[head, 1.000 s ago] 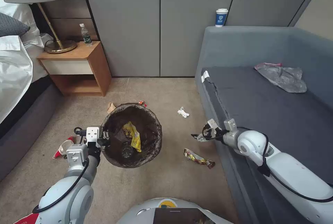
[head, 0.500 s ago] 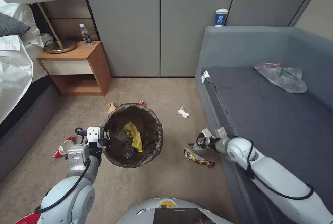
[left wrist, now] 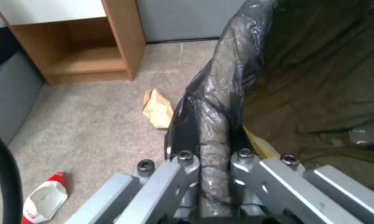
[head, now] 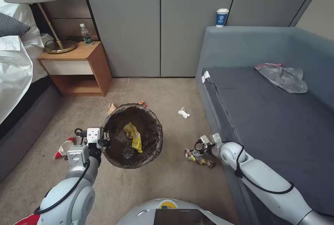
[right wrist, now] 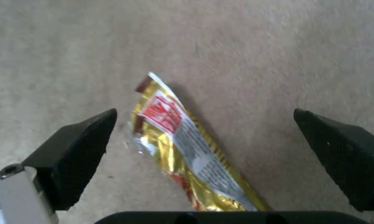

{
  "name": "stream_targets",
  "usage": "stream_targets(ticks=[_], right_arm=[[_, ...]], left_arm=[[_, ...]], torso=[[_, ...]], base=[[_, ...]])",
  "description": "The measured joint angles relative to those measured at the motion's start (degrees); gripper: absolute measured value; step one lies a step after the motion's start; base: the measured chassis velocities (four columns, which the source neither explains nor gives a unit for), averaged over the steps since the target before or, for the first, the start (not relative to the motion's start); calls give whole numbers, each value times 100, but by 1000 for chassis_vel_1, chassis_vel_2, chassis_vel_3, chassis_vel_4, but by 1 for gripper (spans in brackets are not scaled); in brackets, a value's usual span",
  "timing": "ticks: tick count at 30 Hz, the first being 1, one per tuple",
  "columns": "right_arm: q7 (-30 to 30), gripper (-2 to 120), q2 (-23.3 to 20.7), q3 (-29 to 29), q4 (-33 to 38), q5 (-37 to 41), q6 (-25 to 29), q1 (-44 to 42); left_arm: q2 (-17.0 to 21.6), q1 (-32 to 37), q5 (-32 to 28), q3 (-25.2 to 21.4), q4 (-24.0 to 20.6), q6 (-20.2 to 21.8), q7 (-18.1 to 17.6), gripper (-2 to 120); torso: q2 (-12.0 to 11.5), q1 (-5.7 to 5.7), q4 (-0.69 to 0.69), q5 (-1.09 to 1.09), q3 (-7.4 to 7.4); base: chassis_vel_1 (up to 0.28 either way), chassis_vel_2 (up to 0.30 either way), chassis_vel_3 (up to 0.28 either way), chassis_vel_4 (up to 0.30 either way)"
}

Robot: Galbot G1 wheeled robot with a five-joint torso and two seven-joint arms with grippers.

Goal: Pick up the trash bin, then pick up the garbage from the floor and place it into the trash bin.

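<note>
Right wrist view: right gripper (right wrist: 203, 149) low over the carpet, fingers spread wide to either side of a gold snack wrapper (right wrist: 187, 149), not touching it, apparently lined up to pinch. Left gripper (head: 104, 138) clamped on the bag-lined rim of the trash bin (head: 153, 148), holding it beside the litter, presumably for a short drop. Farther off: white tissue (head: 183, 113), brown paper bag (left wrist: 158, 107).

Glossy foil wrapper (right wrist: 187, 149) on matt, rough carpet (right wrist: 236, 40); crinkled shiny plastic bag (left wrist: 220, 93).
</note>
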Motion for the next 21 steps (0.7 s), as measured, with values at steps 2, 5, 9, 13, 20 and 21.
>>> stream_targets(ticks=[2,5,9,13,20,21], right_arm=[[23,100,21,-35,-52,-14,-24,24],[43,100,57,-76,-105,-38,-58,43],[56,100,136,-127,-231,-139,-68,47],[67,100,212,-131,-334,-274,-39,17],[190,100,259,-196,-288,-274,-56,3],[190,100,259,-196,-288,-274,-56,3]], left_arm=[[1,-4,-2,-1,0,0,0,2],[1,-15,-3,5,1,0,0,2],[3,-23,-5,20,29,-2,0,2],[41,-24,-21,12,38,-2,0,2],[67,-33,-27,35,60,-2,3,2],[67,-33,-27,35,60,-2,3,2]], torso=[[0,0,0,0,0],[0,0,0,0,0],[0,0,0,0,0],[0,0,0,0,0],[0,0,0,0,0],[0,0,0,0,0]], base=[[0,0,0,0],[0,0,0,0],[0,0,0,0],[0,0,0,0],[0,0,0,0],[0,0,0,0]])
